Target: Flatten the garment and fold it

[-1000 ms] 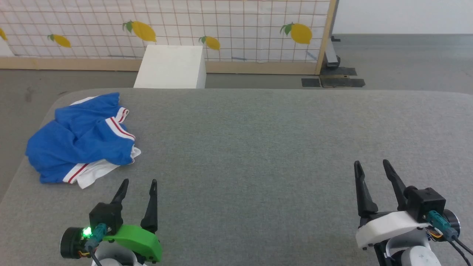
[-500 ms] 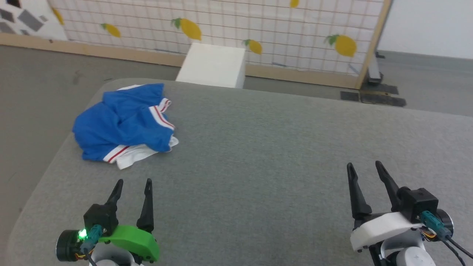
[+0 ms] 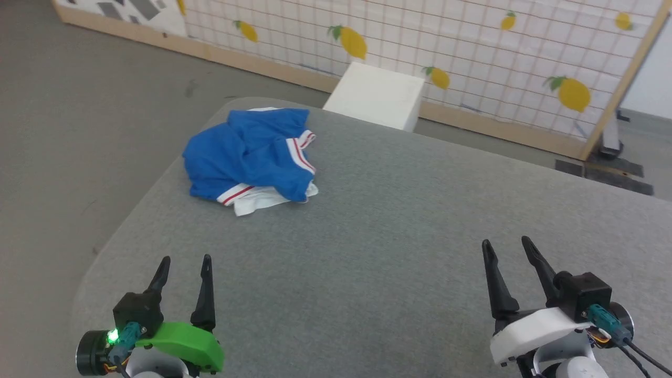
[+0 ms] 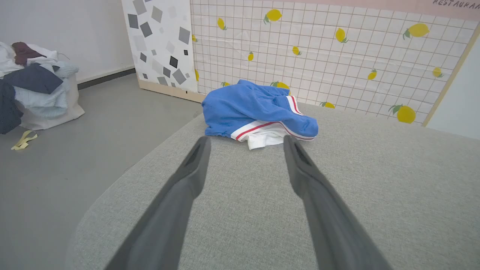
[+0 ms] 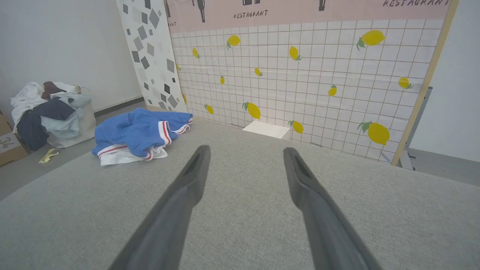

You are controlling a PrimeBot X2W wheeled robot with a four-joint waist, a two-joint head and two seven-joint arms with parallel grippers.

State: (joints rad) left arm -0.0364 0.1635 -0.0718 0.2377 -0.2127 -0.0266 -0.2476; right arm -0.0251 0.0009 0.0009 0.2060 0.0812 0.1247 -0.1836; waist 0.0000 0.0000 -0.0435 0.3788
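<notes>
While the garment [image 3: 249, 152] lies bunched in a blue heap, white cloth and red-striped trim poking out beneath, no flattening is yet done. From the head, it sits near the table's [image 3: 394, 236] far left corner, at 1 o'clock from the left tool [image 3: 187, 258] and 10 o'clock from the right tool [image 3: 505, 241], well apart from both. Each tool hovers over the near side with its two fingers spread and nothing between them.

From the left wrist, the heap lies at 12 o'clock past the parted fingertips, its white layer nearest. A pile of clothes [image 4: 33, 82] sits on the floor at 9 o'clock.

From the right wrist, the heap is at 10 o'clock, off to the side, bare table ahead.

The step in hand looks like the reach. It should go best if the left tool goes in low and pinches a single edge, such as the striped hem, rather than biting the whole bundle. The right tool would then take a second edge well apart from the first, so the cloth can be drawn toward the table's middle and spread.
</notes>
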